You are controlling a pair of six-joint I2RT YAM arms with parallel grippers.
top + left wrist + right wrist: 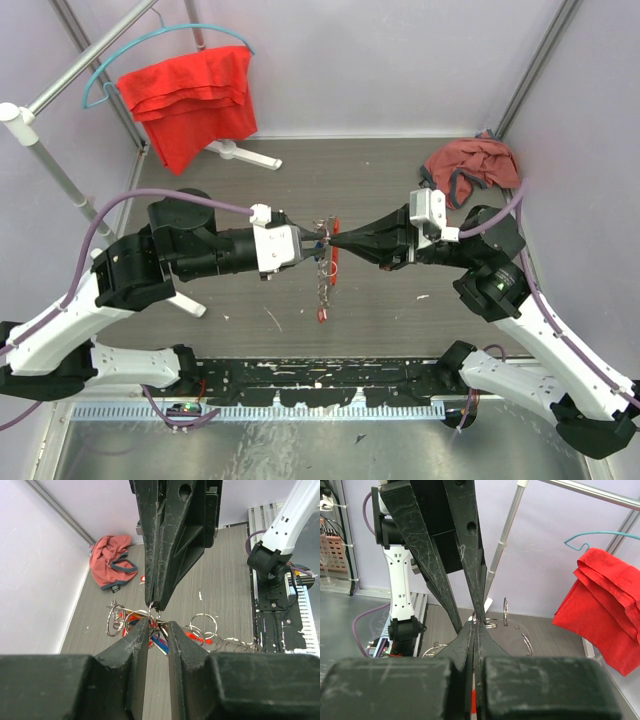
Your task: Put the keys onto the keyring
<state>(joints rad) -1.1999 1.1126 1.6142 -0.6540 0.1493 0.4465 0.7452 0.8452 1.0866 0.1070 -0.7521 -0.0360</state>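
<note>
My two grippers meet tip to tip above the middle of the table. The keyring [327, 222] is between them, with its chain [324, 285] and red-orange tag [335, 250] trailing toward the near edge. My right gripper [334, 240] is shut on the keyring's wire loop [481, 622], and the tag shows below its fingers. My left gripper [316, 240] has its jaws a narrow gap apart, with a blue-headed key [160, 642] at their tips. Silvery rings [202, 625] and red pieces lie behind the left gripper's [159, 630] tips.
A red cloth [190, 95] hangs on a teal hanger at the back left, by a white stand [240, 152]. A crumpled pink-red cloth [470, 165] lies at the back right. The black rail [320, 380] runs along the near edge.
</note>
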